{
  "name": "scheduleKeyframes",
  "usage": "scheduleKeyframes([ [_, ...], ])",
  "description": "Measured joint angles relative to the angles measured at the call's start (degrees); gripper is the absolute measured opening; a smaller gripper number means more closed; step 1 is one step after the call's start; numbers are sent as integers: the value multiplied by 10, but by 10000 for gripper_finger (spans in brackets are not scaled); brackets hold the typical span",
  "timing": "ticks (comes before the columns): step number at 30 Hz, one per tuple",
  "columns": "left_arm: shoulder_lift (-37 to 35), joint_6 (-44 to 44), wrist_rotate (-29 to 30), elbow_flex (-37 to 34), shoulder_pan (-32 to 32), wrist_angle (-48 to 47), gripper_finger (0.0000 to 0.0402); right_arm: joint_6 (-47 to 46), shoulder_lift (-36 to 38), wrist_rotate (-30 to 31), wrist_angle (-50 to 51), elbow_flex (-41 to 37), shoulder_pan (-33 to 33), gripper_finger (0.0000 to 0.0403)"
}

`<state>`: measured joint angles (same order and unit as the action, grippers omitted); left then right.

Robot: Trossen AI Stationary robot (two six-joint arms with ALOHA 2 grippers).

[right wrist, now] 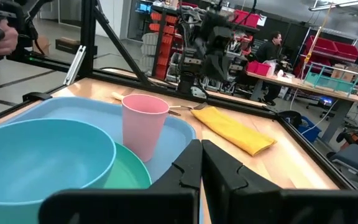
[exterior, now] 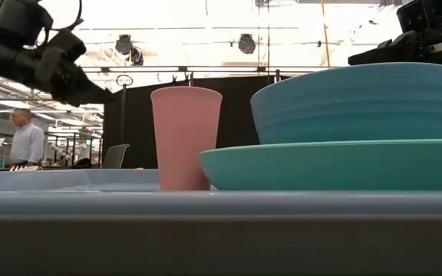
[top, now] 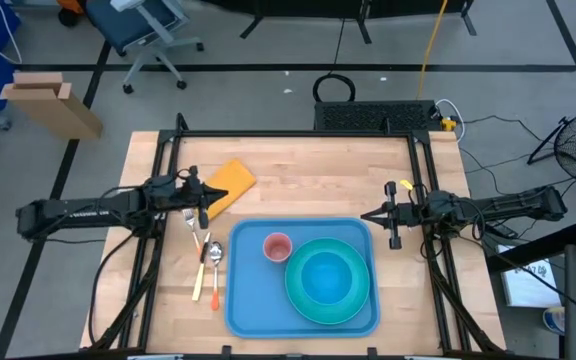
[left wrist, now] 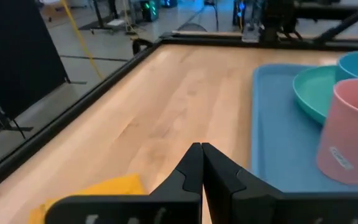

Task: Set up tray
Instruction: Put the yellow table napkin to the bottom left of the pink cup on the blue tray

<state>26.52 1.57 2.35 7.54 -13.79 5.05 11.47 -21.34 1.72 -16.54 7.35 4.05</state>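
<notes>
- While both my arms hang over the desk (top: pixel 298 170) from above, the tray (top: pixel 253 300) lies at the front between them, carrying a cup (top: pixel 277 246), plate (top: pixel 303 300) and bowl (top: pixel 325 277).
- Low down, the cup (exterior: pixel 185 136) stands upright beside the bowl (exterior: pixel 359 102).
- My left fingers (left wrist: pixel 201 171) are clenched, empty, over a yellow cloth (left wrist: pixel 89 190).
- My right fingers (right wrist: pixel 201 165) are clenched, empty, beside the tray (right wrist: pixel 173 134).

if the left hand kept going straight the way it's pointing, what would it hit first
Probably the pink cup on the tray. The shut left hand points across the table toward it, though its height is unclear.
</notes>
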Motion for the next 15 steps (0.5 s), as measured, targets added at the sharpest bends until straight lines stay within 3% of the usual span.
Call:
scheduleKeyframes([
  [5, 1, -21, -8, -31, -42, 24, 3, 12, 0, 23, -1, 0, 0, 0],
  [8, 1, -82, 28, -35, -65, 17, 2, 18, 0, 37, -1, 0, 0, 0],
  [11, 10, -140, 78, -26, -86, -30, 2, 19, 0, 45, -2, 0, 0, 0],
  [15, 53, -157, 89, 17, -101, -103, 4, 30, -1, 45, -8, 0, 0, 0],
])
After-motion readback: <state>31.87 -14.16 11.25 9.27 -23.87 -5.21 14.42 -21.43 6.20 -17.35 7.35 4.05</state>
